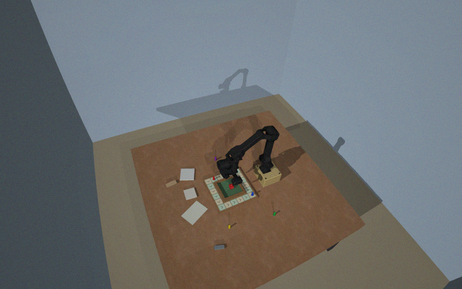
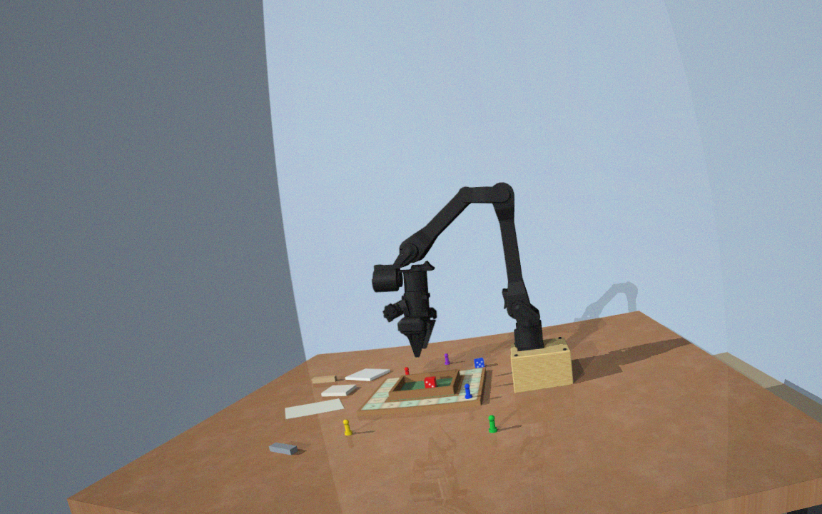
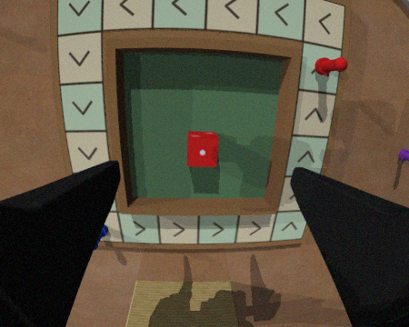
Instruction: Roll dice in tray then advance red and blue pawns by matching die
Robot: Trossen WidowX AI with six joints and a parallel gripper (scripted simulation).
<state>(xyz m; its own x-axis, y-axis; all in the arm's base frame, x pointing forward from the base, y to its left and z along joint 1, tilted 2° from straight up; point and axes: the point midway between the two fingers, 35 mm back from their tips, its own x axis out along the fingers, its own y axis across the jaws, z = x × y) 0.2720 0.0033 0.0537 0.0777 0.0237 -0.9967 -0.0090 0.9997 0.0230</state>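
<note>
Claw (image 1: 233, 184) (image 2: 422, 353) (image 3: 208, 173): fingers spread, nothing gripped, held above the tray (image 1: 220, 192) (image 2: 423, 391) (image 3: 197, 206). Red die (image 1: 231, 186) (image 2: 429, 382) (image 3: 203, 150): located inside the tray on green lining, below the claw, untouched by it; in the wrist view, framed between the fingertips. Cube form, red, white-pipped; a single pip shown on the upper face. Blue die (image 2: 479, 363): placed outside the tray.

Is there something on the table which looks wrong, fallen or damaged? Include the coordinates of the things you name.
Nothing looks damaged or fallen: the red pawn (image 1: 213, 178) (image 2: 407, 370) (image 3: 324, 66) and blue pawn (image 1: 252, 194) (image 2: 467, 391) stand upright. Only the blue die (image 2: 479, 363) seems misplaced, lying outside the tray (image 2: 423, 390) (image 3: 200, 206), while the red die (image 1: 231, 186) (image 2: 429, 382) (image 3: 203, 150) is inside.
</note>
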